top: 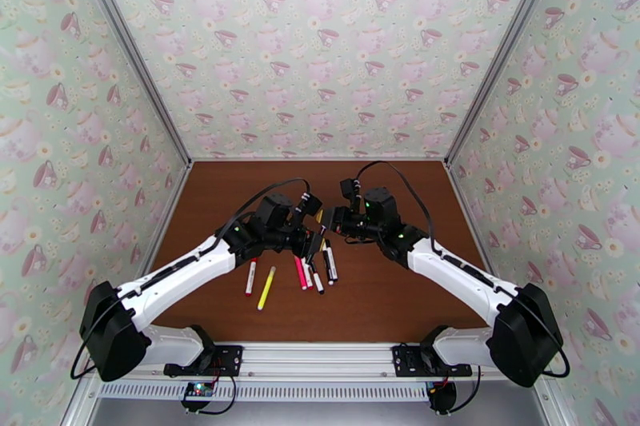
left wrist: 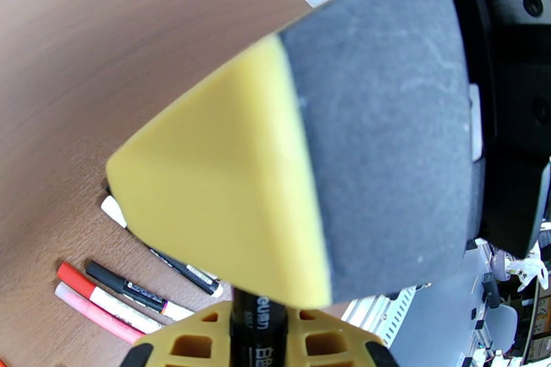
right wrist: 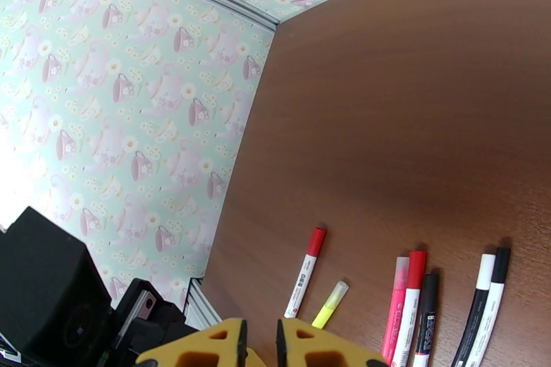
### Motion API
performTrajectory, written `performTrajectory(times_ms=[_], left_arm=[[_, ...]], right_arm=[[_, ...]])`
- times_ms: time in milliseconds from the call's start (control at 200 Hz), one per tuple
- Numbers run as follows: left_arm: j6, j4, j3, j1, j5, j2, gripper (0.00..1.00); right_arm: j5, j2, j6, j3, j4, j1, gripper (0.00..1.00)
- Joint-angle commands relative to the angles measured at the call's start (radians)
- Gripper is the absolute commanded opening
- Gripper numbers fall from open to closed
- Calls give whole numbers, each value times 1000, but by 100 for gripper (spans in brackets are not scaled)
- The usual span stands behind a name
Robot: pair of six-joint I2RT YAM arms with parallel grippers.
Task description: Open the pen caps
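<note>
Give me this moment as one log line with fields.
left gripper: shut on black pen | right gripper: fingers nearly together, grip unclear | other pens: lying on table

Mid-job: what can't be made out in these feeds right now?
Left wrist: a blurred yellow-and-grey block at the lens hides the upper end of the black pen in the left gripper.
Right wrist: the bottom edge cuts off the right gripper; grip unclear.
Top external: the grippers' meeting point is tiny, dark.
</note>
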Motion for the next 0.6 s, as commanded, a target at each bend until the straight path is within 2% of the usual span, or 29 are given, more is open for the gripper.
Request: performTrajectory(times_ms=[0, 110, 260, 316, 376, 486, 596], left_arm=[[26, -21, 3, -7, -39, 5, 11], [61, -69, 12, -33, -128, 0, 9], [108, -132, 25, -100, -329, -3, 6], [111, -138, 22, -114, -355, -3, 5], [102, -132, 16, -108, -300, -6, 5], [63, -80, 1, -62, -60, -16, 4], [53, -63, -5, -30, 77, -39, 4]], right_arm=[[57, -15, 27, 33, -32, 6, 5], [143, -17, 31, 56, -107, 5, 4], [228, -16, 62, 72, -161, -2, 1], [248, -20, 68, 71, -161, -6, 1], [241, -27, 60, 63, -130, -9, 0], [171, -42, 29, 33, -44, -33, 0], [61, -72, 12, -8, 59, -74, 0]])
